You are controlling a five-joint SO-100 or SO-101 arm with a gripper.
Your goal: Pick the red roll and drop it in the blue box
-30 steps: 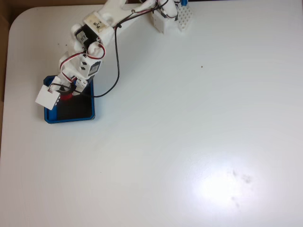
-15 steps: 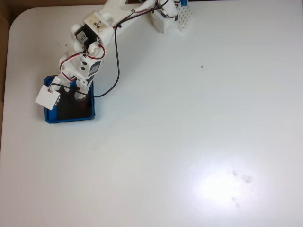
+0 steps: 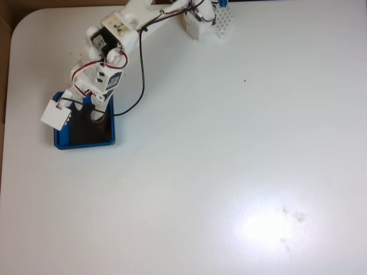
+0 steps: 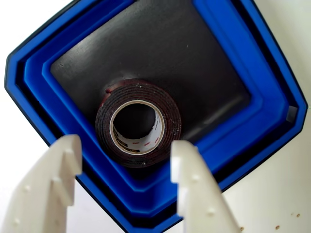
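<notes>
Red roll (image 4: 138,124) flat in blue box (image 4: 252,68), hole up

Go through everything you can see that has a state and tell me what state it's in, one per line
red roll: lying flat on the black floor inside the box, free of the gripper.
blue box: upright on the table, holding the roll.
gripper: open, fingers apart above the box, holding nothing.
table: white, bearing the box.
</notes>
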